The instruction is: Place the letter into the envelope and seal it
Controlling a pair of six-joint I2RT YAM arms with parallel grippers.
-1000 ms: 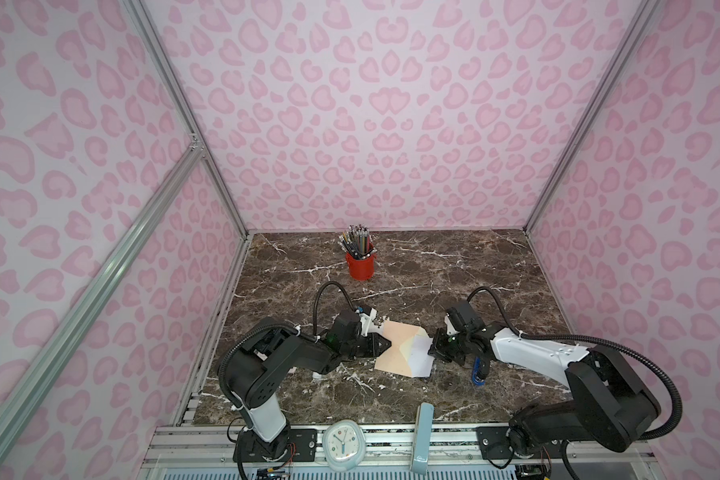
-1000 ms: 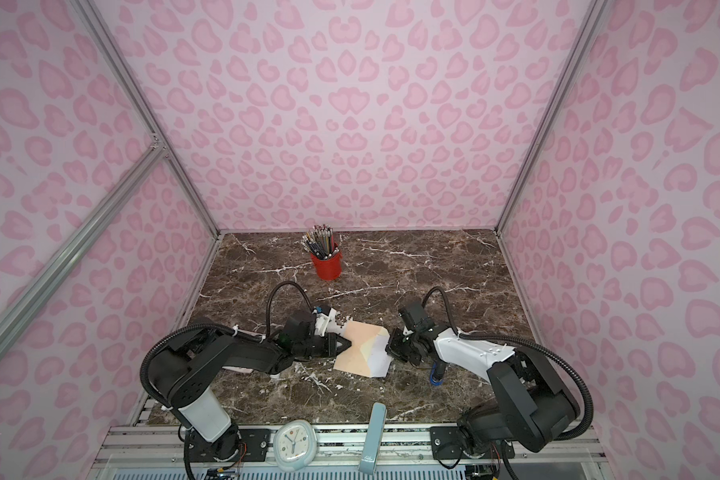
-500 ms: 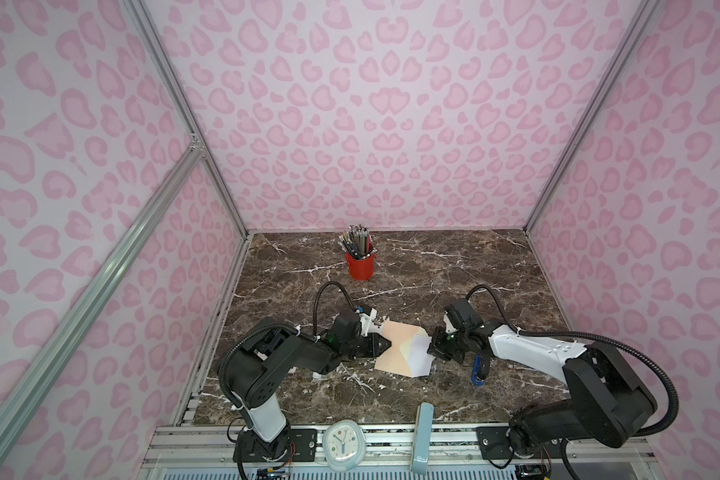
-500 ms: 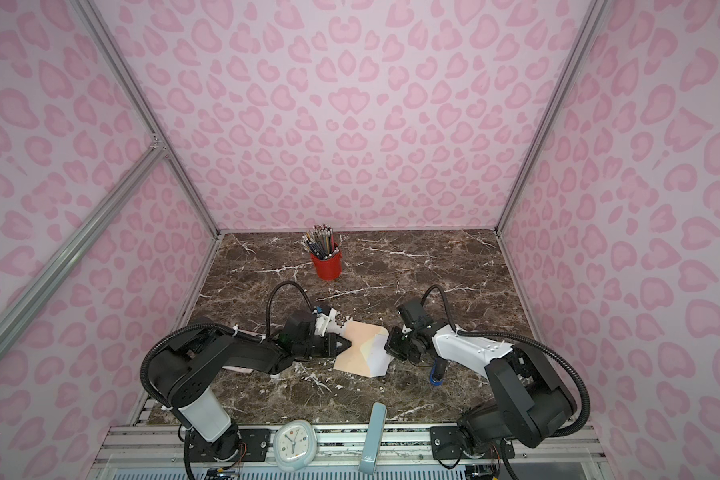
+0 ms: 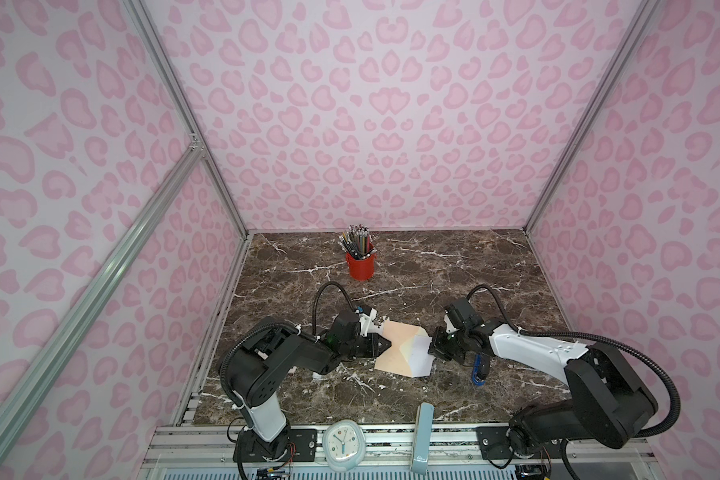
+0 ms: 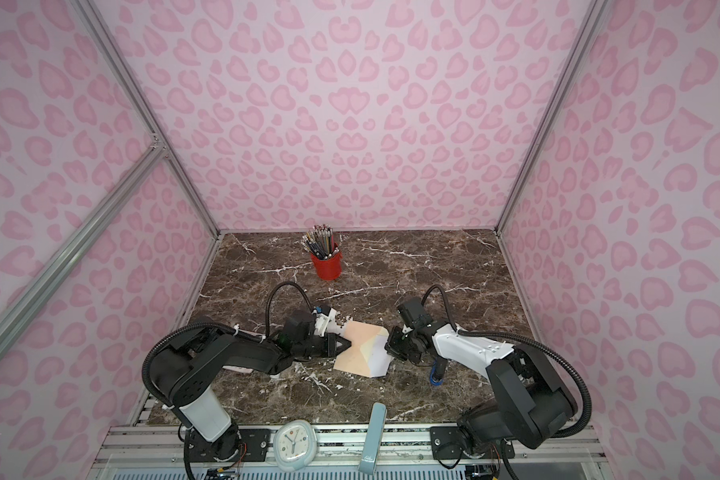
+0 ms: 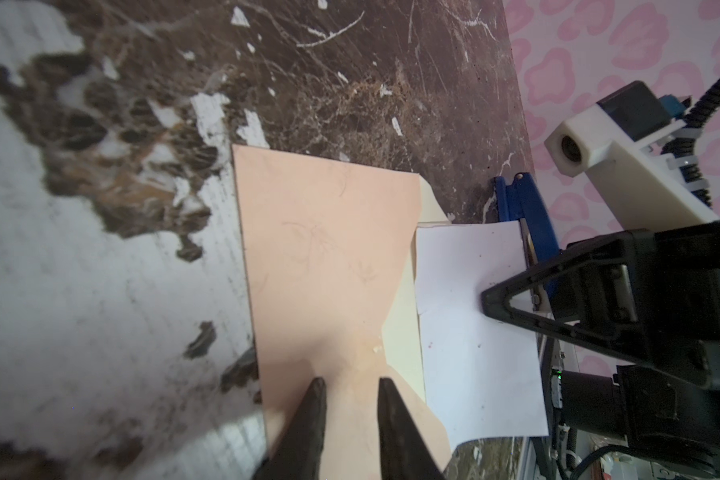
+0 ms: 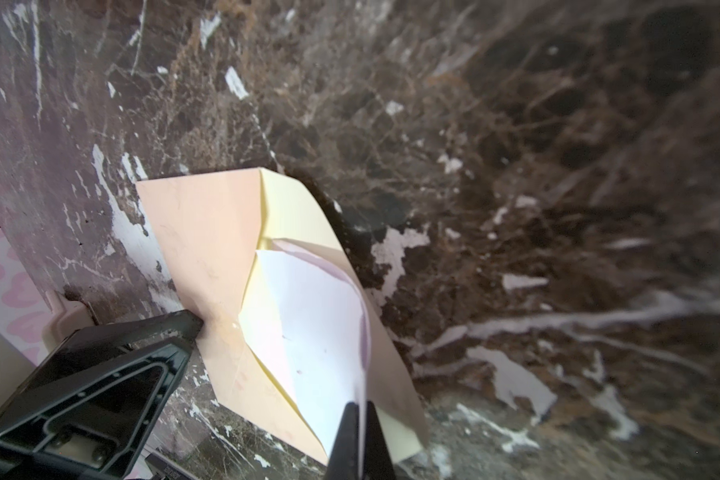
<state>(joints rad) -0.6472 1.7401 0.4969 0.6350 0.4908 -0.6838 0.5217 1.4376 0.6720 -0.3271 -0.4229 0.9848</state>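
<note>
Right wrist view: shows right gripper [image 8: 360, 409] pressed shut on trailing edge of the letter [image 8: 308, 332], leading edge tucked into mouth of the envelope [image 8: 200, 249], large part of sheet outside and bowed up over the open cream flap [image 8: 296, 208]. Left wrist view: shows left gripper [image 7: 350, 390] with tips a little apart, planted on the peach panel near the V notch, pinning envelope to the table [image 7: 391, 83]. Cannot tell whether nipping a fold or only pressing down.

Risks, judged from here:
- Could buckle or crease if shoved straight in: thin paper, already bowed, no stiffness.
- Could jam a corner on an inner seam if fed even slightly skewed.
- Could squeeze the pocket flat by pressing on the top panel, blocking entry right at the notch.
- Could drag the whole envelope along if the pin slips: light paper on smooth marble.
- Could snag the blue-handled tool [image 7: 520, 208] lying near the held edge.
- Could leave flap creased under the sheet, spoiling the seal.
</note>
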